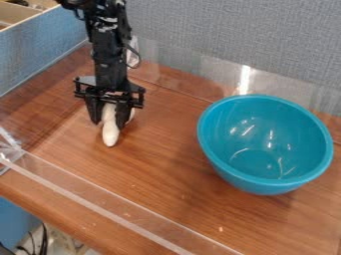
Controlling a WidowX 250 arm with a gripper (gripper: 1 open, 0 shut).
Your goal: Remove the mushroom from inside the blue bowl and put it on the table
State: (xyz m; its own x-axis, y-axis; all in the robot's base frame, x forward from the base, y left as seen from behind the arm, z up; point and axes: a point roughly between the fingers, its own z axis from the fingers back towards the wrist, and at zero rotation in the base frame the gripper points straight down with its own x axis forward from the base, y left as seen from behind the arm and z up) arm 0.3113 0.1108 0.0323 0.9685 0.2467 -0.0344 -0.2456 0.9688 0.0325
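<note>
One black gripper point(111, 122), pointing straight down, is clamped on the cream mushroom point(112, 130), whose lower end meets the wood-grain surface point(160, 189), well left of the glossy blue bowl point(265, 142); no readable writing shows.

Mushroom point(112, 129) partly hidden by the dark fingers point(96, 108), showing between and below them, arm cut off by the top edge, surface point(160, 189) cropped at bottom and right
</note>
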